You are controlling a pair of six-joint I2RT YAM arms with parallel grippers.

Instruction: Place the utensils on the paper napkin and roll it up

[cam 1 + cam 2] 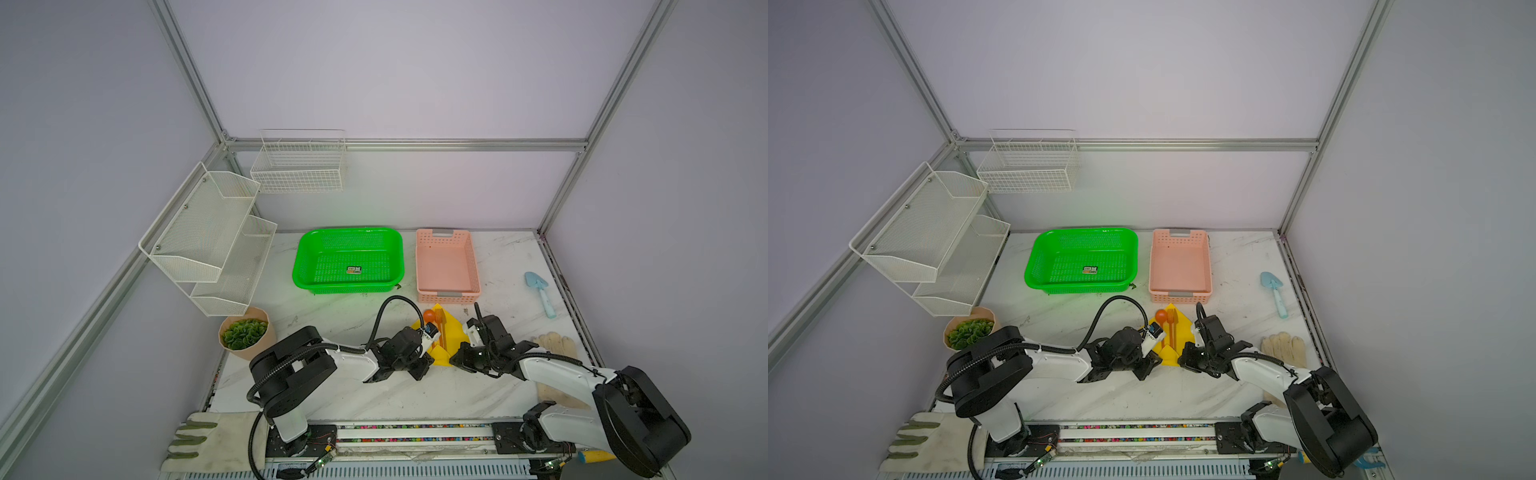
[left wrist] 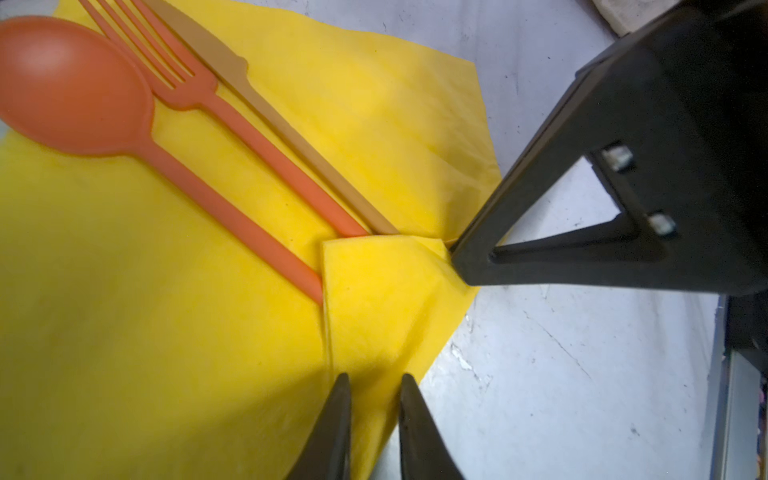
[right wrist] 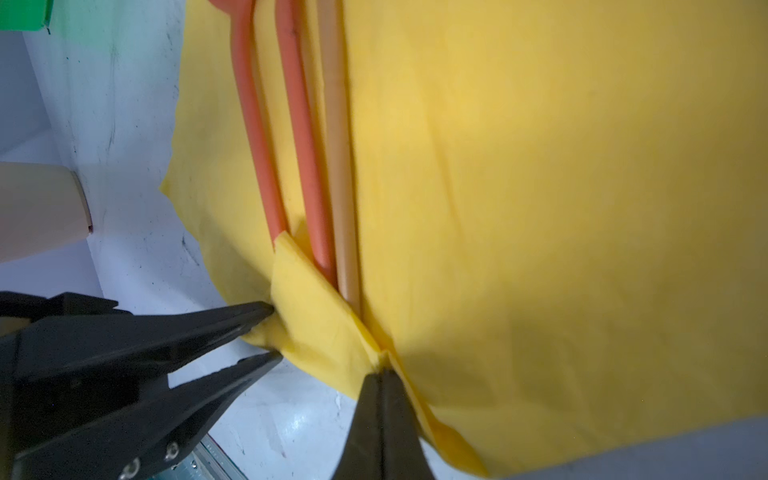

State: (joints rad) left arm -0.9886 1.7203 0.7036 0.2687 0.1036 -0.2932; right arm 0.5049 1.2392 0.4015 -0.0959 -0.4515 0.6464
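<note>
A potted plant (image 1: 245,334) stands at the left edge of the worktop (image 1: 415,395), well apart from the work. Next comes the left hand (image 2: 374,376), low at the near corner of the paper napkin (image 1: 455,330). Its jaws stand narrow with a slim gap showing, and the napkin's folded edge lies between the tips. Whether the tips press the paper is hard to judge from either wrist view.

The yellow napkin lies in the middle, just in front of the pink basket (image 1: 449,296), with one corner pointing at it. On it the utensils (image 1: 441,328) lie side by side. The spoon (image 2: 104,108) is leftmost, its bowl at the napkin's edge, then the fork (image 2: 257,139), then the knife (image 2: 299,139). The near corner is folded up into a flap (image 2: 374,299) that covers the three handle ends.

The right hand (image 3: 382,374) meets that flap from the right, its jaws pressed together on the paper's fold. Farther right, a pale glove (image 1: 555,343) lies partly hidden by the right arm. A light-blue trowel (image 1: 540,291) rests near the worktop's right edge.
</note>
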